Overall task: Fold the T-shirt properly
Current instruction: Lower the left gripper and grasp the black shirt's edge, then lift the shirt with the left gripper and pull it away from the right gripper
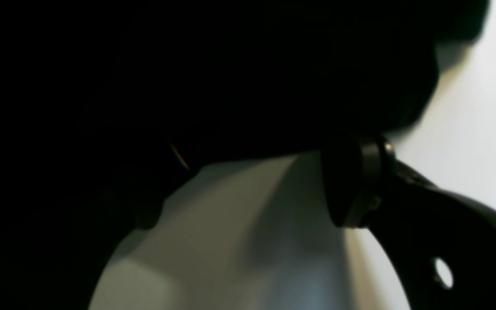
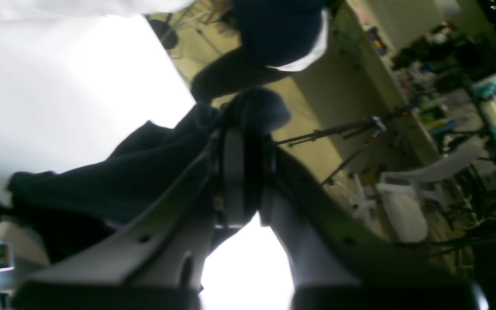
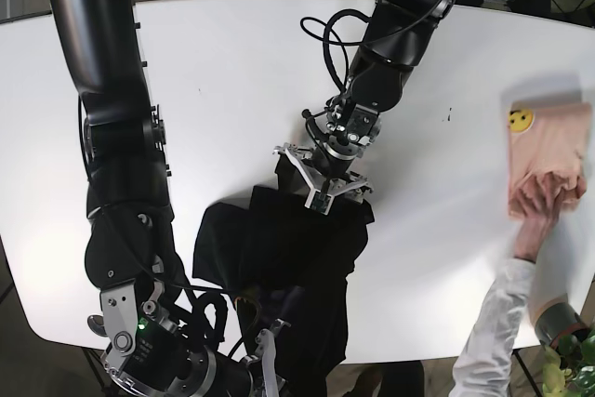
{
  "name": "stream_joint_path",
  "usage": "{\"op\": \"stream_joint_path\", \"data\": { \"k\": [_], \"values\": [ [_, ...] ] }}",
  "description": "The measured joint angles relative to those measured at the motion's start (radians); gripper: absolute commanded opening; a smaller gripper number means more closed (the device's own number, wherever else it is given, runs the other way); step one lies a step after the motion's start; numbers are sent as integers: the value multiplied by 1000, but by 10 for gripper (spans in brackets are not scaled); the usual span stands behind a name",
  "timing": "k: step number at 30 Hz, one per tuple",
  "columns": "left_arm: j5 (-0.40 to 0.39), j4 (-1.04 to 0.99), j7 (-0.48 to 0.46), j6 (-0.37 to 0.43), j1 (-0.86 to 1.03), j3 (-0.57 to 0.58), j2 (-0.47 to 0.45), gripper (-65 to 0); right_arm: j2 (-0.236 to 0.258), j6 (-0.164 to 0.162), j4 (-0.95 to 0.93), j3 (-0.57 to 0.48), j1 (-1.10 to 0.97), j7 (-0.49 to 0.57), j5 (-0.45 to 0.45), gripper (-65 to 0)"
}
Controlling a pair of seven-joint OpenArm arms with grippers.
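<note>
Fabric of the dark T-shirt (image 3: 279,258) lies bunched on the white table (image 3: 223,72), its far edge directly under the left pincer (image 3: 321,191) and its near part trailing over the table's front edge toward the right pincer (image 3: 265,346). In the right wrist view the right pincer (image 2: 243,142) is pressed narrow on a fold of the shirt (image 2: 114,181), cloth bulging above its tips and hanging off to one side. In the left wrist view dark cloth (image 1: 187,77) fills most of the picture and covers one side of the left pincer; one black pad (image 1: 351,189) shows with bare table beside it, and that pincer is open, not gripping the shirt.

Well away from the left pincer, at the table's side edge, lies a folded pink garment (image 3: 548,160) with a yellow smiley face (image 3: 520,119) printed on it; no lettering can be read. A person's hand (image 3: 535,230) in a white sleeve rests on the pink garment's near corner. Cables (image 3: 325,39) loop off the left arm just behind its pincer. Beyond the right pincer, the right wrist view shows a person in dark clothing (image 2: 269,38), a tripod (image 2: 342,129) and a white plastic chair (image 2: 407,193), all blurred, in front of cluttered shelves.
</note>
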Motion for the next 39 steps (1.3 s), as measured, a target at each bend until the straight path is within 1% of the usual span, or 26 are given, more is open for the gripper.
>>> {"op": "stream_joint_path", "data": {
  "k": [2, 9, 11, 13, 15, 17, 18, 19, 25, 29, 31, 34, 36, 37, 38, 39],
  "values": [
    [-3, -40, -30, -1, -16, 2, 4, -135, -5, 2, -2, -2, 0, 0, 2, -628],
    [-4, -143, -126, -2, -50, 2, 11, -143, 2, 1, -2, 2, -2, 0, 1, -628],
    [-5, -176, -138, -4, -69, 2, 14, -185, 3, 1, -2, 3, -3, 2, 1, -628],
    [-8, -211, -153, -5, -87, 2, 17, -329, 4, 1, -2, 3, -7, 1, 1, -628],
    [-10, -247, -169, -5, -106, 2, 17, -451, 4, 1, -3, 3, -11, 0, 0, -628],
    [-11, -278, -184, -5, -119, 2, 16, -596, 5, 1, -3, 4, -14, 1, 1, -628],
    [-10, -294, -183, -4, -127, 2, 16, -632, 4, 1, -3, 4, -14, 1, 1, -628],
    [-11, -303, -179, -3, -132, 2, 16, -650, 4, 0, -3, 4, -14, 0, 0, -628],
    [-9, -296, -158, -4, -119, -5, 11, -650, 16, 1, -3, 4, -14, 1, 2, -628],
    [-8, -146, -98, -8, -22, -5, -35, -650, 27, -2, -3, 5, -18, 1, 1, -628],
    [-12, -41, -98, -6, 37, -6, -76, -650, 31, -2, -2, 8, -28, 0, -4, -628],
    [-12, 111, -15, 0, 105, -10, -113, -650, 35, -1, -1, 7, -40, 0, -3, -628],
    [-10, 207, 67, 7, 157, -11, -129, -650, 35, 1, 1, 5, -46, 2, 8, -628],
    [-8, 239, 73, 3, 176, -11, -140, -650, 35, 1, 2, 5, -47, 2, 8, -628],
    [-7, 286, 104, 3, 211, -9, -148, -650, 37, 2, 3, 6, -50, 2, 8, -628],
    [-8, 323, 102, -1, 235, -8, -156, -650, 36, 2, 2, 17, -53, 1, 7, -628]
  ]
}}
